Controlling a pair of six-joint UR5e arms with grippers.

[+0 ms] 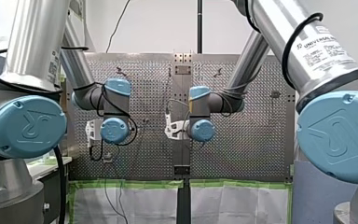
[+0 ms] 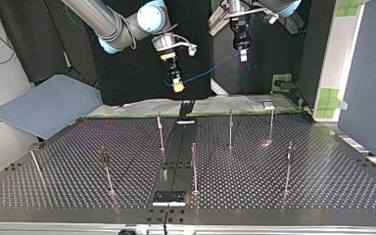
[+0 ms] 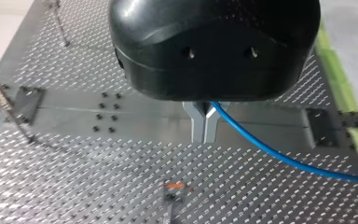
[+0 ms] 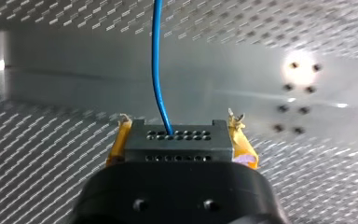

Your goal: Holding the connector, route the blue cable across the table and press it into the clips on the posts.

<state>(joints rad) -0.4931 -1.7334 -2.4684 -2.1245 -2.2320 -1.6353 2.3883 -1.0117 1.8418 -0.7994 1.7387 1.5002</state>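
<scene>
High above the perforated surface (image 2: 298, 186) and its thin upright posts (image 2: 230, 128), my right end effector (image 2: 177, 87) clamps the black connector (image 4: 176, 142) between yellow pads (image 4: 116, 144), and my left end effector (image 3: 205, 123) pinches the blue cable (image 3: 279, 156) strung in the air between them.

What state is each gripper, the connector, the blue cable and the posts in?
right gripper, shut on the connector.
left gripper, shut on the blue cable.
blue cable, hanging in the air between the two grippers, in no clip.
posts, upright, no cable on them.
</scene>
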